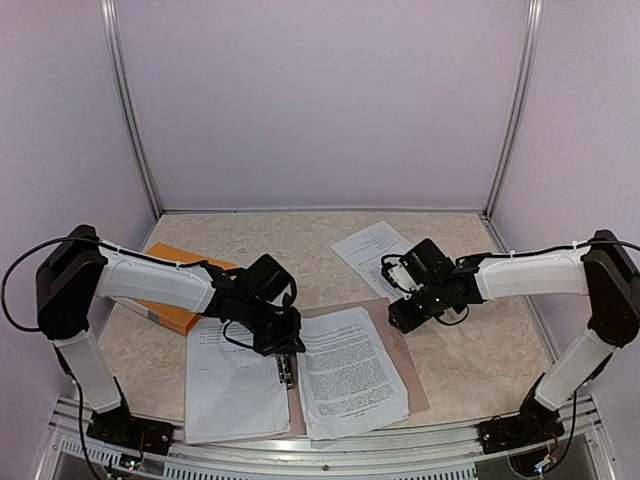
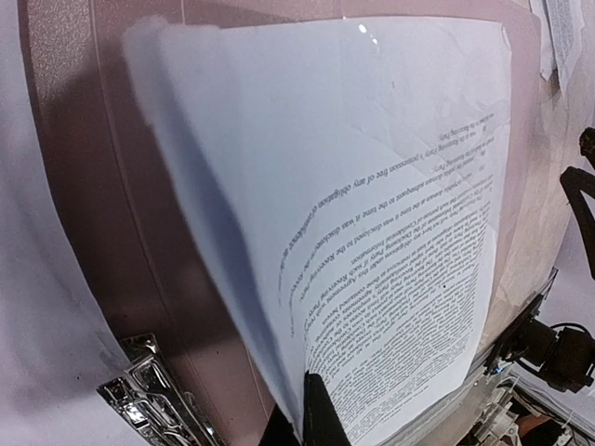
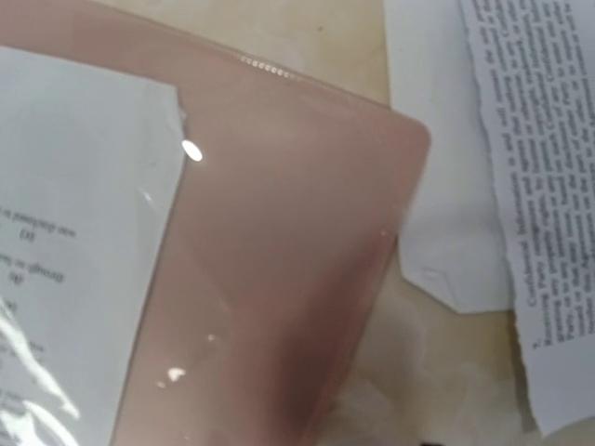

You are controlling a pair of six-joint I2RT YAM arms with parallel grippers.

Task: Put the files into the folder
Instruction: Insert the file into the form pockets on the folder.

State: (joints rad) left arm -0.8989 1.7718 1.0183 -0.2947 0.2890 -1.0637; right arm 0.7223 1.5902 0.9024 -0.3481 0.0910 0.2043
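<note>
Paper sheet (image 1: 350,372), white with blocks of small black print, lies on the right half of the open pink folder (image 1: 418,385). The left claw (image 1: 287,374) pinches its inner edge, curling it upward. The right claw (image 1: 400,318) hovers over the folder's far corner; I cannot tell how wide it is.

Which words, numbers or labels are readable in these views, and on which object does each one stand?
"Confidential Information": sideways on the loose sheet; it seems to appear upside down on the lifted sheet too.
Remaining print on both sheets: too small or blurred to read.
Orange box: no legible label.
</note>
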